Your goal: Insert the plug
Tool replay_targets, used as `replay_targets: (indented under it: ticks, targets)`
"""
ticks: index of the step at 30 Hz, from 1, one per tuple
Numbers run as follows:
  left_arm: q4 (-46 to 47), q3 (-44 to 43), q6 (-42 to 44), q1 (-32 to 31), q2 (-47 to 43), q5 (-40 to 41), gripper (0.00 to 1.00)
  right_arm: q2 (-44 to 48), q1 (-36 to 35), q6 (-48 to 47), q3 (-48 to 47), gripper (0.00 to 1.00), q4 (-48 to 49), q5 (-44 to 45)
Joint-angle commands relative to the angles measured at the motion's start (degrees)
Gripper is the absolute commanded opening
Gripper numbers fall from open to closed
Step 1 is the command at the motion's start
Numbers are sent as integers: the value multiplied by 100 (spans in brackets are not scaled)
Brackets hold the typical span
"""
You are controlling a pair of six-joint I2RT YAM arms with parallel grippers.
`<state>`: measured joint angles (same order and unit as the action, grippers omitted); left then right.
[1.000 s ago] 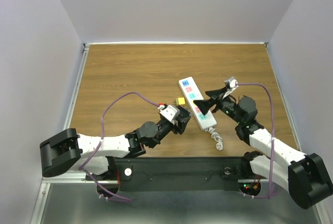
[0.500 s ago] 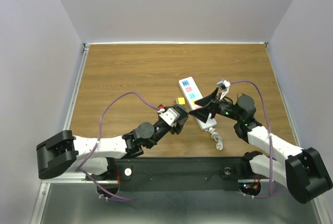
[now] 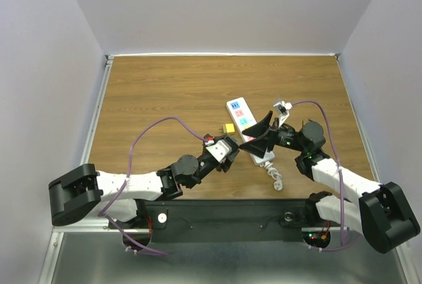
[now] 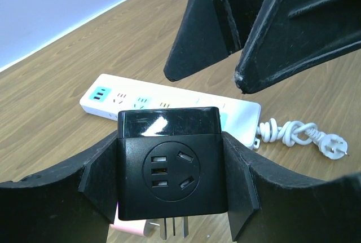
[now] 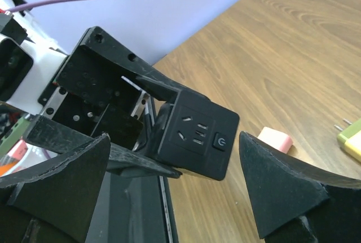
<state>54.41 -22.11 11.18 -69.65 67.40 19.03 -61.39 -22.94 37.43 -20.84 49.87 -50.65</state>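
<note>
Left end effector [image 3: 225,151]: clenched on the black plug adapter [image 4: 169,167], one finger on each side face. The adapter is carried off the table [image 3: 151,93], just near-left of the white power strip [image 3: 239,109] and apart from it.

Adapter orientation: a round socket face is turned back to the left wrist camera. The metal prongs [image 4: 172,230] project from its lower edge in that view. A second face, with a socket and a power button, is turned to the right wrist camera.

Power strip: lies flat. Its long axis is diagonal in the top view, far-left to near-right. The USB end is far and the cord end near. The coiled cord [image 3: 275,177] with its own plug lies off the near end.

Right end effector [image 3: 256,136]: released, fingers [image 4: 293,29] spread wide, grasping nothing. It sits over the strip's near half and faces the adapter.

Yellow block [image 3: 229,128]: just left of the strip. Pink block [image 5: 274,140]: on the table close beneath the adapter
</note>
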Motion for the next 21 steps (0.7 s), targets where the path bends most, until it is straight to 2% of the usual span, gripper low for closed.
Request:
replay_targets:
  ticks: [1,14,21]
  targets:
    - [447,-294,253,39,36,-153,0,-145,-53,72,-113,100,401,-59]
    - [518,-514,437,39,230,-435,0,-892,-167,-69,-386,100,392,65]
    - [614,-575,508,48,406,-347,0,-937,-290,-139,-421,100,392,-49]
